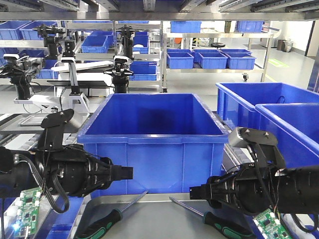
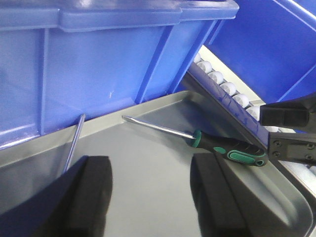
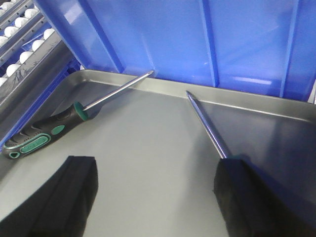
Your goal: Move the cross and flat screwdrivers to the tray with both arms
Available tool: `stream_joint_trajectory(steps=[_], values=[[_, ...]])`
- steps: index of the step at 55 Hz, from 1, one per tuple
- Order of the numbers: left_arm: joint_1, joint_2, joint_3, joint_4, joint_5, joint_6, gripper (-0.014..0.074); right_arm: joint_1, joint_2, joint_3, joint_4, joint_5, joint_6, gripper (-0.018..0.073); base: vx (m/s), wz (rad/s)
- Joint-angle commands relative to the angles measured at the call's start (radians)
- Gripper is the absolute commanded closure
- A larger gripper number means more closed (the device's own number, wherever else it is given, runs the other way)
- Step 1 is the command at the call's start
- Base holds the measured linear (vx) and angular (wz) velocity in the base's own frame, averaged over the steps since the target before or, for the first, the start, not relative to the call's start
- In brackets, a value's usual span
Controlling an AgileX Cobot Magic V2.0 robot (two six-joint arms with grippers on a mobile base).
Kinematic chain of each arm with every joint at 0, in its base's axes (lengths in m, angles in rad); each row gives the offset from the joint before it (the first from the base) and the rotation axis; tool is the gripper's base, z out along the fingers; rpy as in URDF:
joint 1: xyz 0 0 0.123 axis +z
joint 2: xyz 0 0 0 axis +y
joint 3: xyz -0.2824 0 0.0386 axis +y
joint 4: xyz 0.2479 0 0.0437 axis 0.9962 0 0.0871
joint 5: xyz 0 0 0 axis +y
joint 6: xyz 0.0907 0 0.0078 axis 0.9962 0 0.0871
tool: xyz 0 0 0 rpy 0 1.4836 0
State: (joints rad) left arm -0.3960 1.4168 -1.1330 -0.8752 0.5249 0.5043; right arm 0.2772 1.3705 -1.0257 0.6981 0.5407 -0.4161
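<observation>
1. Two screwdrivers lie inside the grey tray (image 1: pixel 164 219) at the near edge of the scene, so the transfer looks complete. The left screwdriver (image 1: pixel 107 221) has its black-and-green handle near and left, its shaft slanting up toward the far rim. The right screwdriver (image 1: pixel 219 223) mirrors it, handle near and right. The tips angle toward each other but stay apart, a layout that fits each arm having set down its own tool from its own side.
2. Just above the tray, the left gripper (image 2: pixel 150 195) has its fingers spread wide with only bare tray floor between them. It holds nothing.
3. Opposite it, the right gripper (image 3: pixel 153 197) is likewise spread and empty. One finger hides the handle end of the shaft nearest it.
4. Behind the tray stands a deep blue bin (image 1: pixel 154 124), its wall close against the tray's far rim.
5. Farther right sit more blue bins (image 1: pixel 269 107), and beyond them shelving (image 1: pixel 209 50) stacked with small blue crates.
</observation>
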Motion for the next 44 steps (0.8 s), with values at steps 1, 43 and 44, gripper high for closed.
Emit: stream_joint_trajectory(steps=[1, 43, 44], values=[[-0.003, -0.036, -0.029, -0.039, -0.042, 0.004, 0.0157, 0.001, -0.034, -0.032, 0.026, -0.046, -0.010, -0.0008, 0.00, 0.00], [0.178, -1.090, 0.877, 0.771, -0.443, -0.519, 0.0588, 0.001, -0.034, -0.032, 0.026, -0.045, -0.010, -0.0008, 0.00, 0.00], [0.191, -1.124, 0.897, 0.776, -0.443, -0.519, 0.0598, 0.001, -0.034, -0.032, 0.026, -0.045, -0.010, -0.0008, 0.00, 0.00]])
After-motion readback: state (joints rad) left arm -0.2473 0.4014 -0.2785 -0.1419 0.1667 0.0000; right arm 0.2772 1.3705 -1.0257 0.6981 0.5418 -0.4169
